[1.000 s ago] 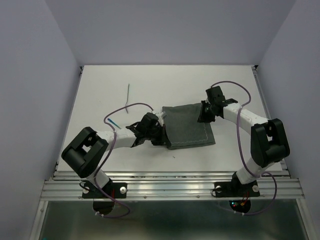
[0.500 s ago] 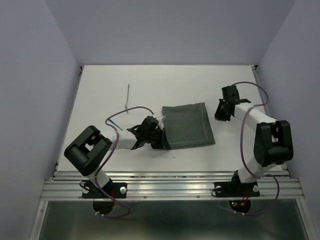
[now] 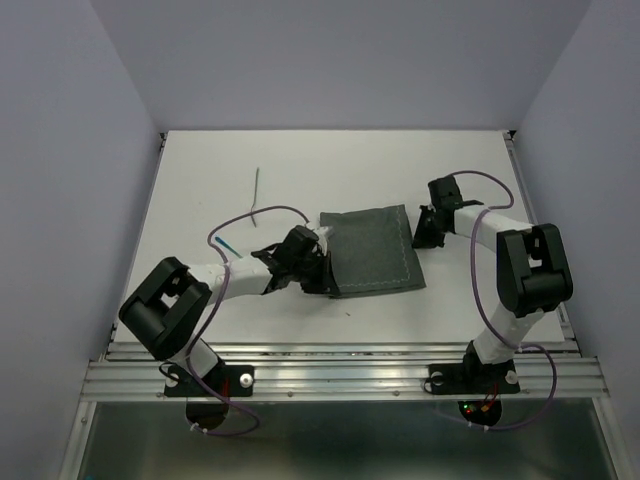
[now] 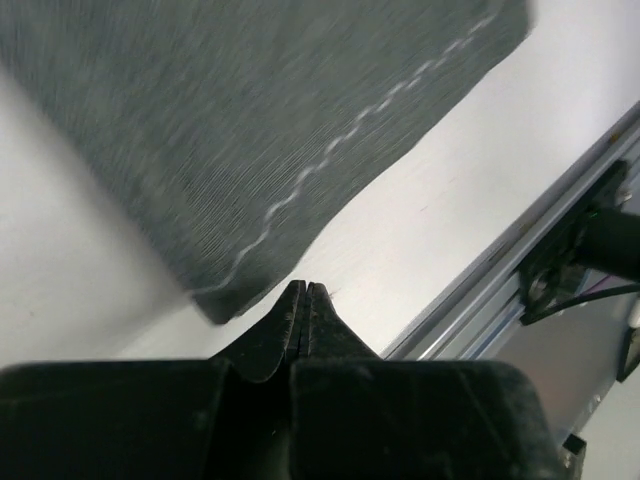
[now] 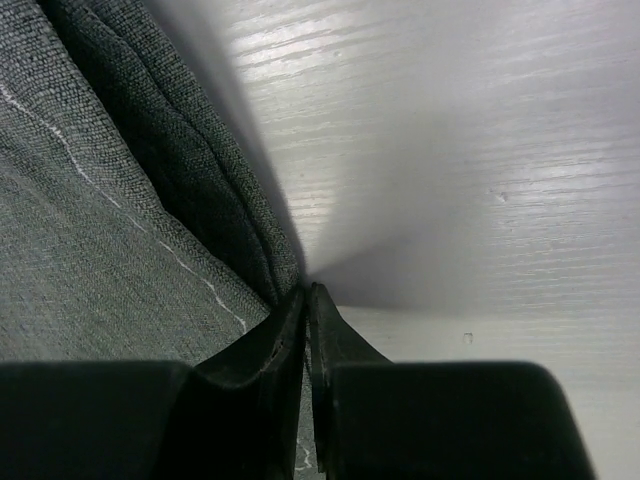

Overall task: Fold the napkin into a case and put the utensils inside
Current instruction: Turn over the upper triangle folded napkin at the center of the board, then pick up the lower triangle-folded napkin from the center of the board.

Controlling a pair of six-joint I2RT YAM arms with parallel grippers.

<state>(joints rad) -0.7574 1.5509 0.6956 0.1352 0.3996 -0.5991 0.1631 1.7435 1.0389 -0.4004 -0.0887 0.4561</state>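
The napkin lies flat on the table, folded into a dark grey rectangle with pale stitching near its right and front edges. A slim grey utensil lies well to its left, and a teal handle shows closer.

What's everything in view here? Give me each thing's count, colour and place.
napkin: one, dark grey, folded, table centre
grey utensil: one, slim, far left of the napkin
teal utensil: one, only a short teal stretch shows, left of the napkin
table: one, white
rail: one, silver, along the near edge
left gripper: one, black, shut, beside the napkin's near-left corner
right gripper: one, black, shut, tips at the napkin's right edge
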